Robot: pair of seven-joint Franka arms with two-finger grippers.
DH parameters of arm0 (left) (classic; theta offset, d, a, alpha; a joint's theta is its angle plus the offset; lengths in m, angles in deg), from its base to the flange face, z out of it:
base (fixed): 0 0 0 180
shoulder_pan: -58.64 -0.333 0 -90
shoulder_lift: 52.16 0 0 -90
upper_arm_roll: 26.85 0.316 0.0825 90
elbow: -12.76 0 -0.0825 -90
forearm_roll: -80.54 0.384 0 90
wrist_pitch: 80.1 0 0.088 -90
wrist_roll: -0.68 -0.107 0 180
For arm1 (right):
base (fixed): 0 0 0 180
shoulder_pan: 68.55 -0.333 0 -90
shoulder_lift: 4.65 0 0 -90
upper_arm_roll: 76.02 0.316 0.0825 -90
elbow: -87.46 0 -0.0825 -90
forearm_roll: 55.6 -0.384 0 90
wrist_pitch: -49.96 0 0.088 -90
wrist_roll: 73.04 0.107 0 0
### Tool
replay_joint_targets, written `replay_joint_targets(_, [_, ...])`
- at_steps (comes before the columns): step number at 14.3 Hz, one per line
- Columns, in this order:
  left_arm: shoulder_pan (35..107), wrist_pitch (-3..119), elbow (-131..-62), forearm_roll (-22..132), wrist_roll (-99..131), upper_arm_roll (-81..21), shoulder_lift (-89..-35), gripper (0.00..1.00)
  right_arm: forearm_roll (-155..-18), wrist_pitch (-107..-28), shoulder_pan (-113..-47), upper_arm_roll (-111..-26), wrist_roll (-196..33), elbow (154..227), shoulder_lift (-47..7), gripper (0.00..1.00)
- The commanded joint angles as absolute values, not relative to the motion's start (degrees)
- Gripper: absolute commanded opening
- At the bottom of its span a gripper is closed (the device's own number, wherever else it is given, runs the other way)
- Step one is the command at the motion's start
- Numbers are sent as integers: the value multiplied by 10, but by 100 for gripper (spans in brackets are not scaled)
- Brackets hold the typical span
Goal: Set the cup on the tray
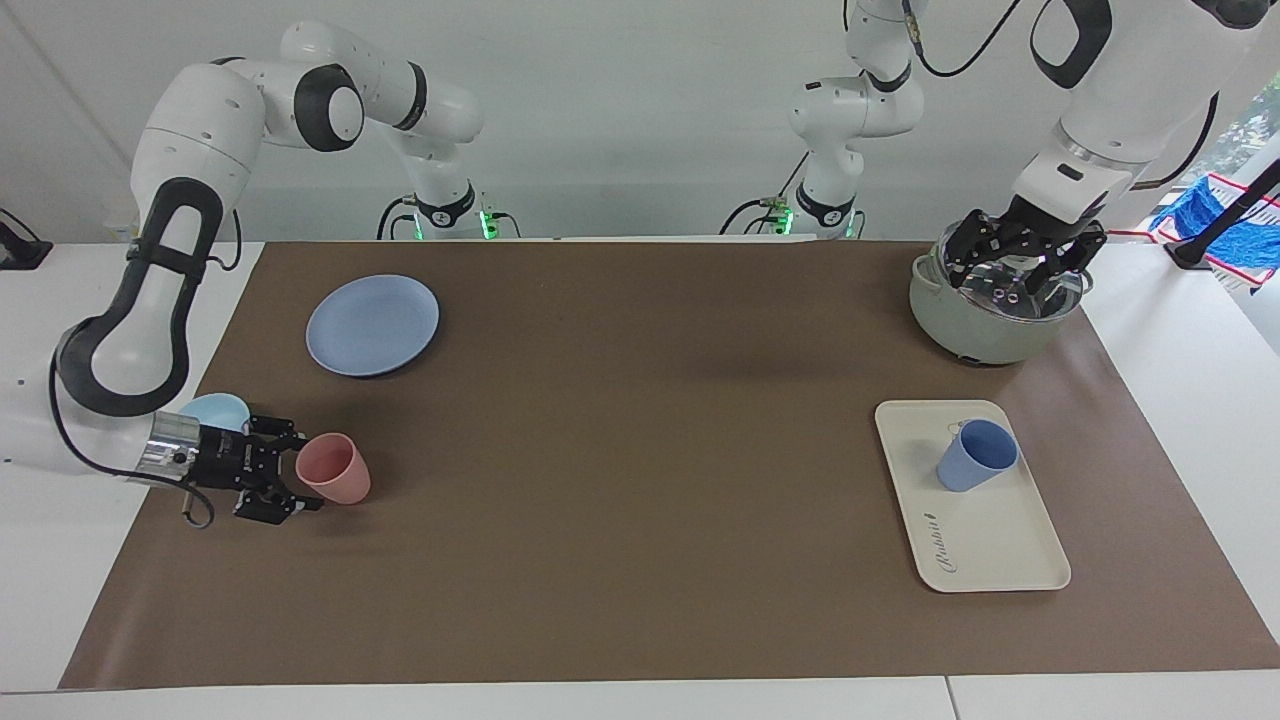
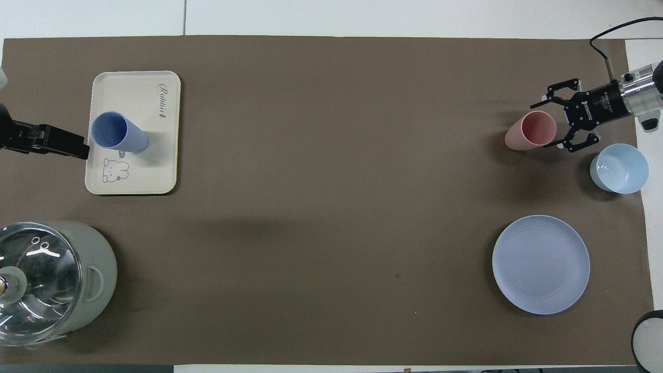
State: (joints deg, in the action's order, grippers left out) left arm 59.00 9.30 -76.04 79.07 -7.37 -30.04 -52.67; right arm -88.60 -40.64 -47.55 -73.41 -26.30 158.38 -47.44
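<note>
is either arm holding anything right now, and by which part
Nothing is held. The left pincer hangs open high above the table, and the blue cup stands free on the tray. The right pincer is open beside the pink cup.

The cream-white rectangular plastic tray with rounded corners (image 2: pixel 135 88) carries the script word "Rabbit" along one long side, near the end lying farther from the robots than the small rabbit drawing (image 2: pixel 115 170) at its other end. The same word shows on the tray in the facing view (image 1: pixel 985 555). The black body of the right gripper (image 2: pixel 561 120) bears a line of small white lettering, too small to read with confidence.
</note>
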Motion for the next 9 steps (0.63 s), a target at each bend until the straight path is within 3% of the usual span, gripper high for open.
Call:
replay_joint_targets(1, [560, 92, -783, 797, -119, -298, -510, 100, -882, -388, -459, -723, -281, 1583, -452, 100])
replay_joint_targets(6, [567, 116, -808, 796, -94, -299, -503, 100, -797, -371, -474, -722, -357, 1583, -366, 100])
replay_joint_targets(9, [567, 137, -815, 790, -19, -302, -503, 100, -714, -352, -520, -721, -396, 1585, -300, 100])
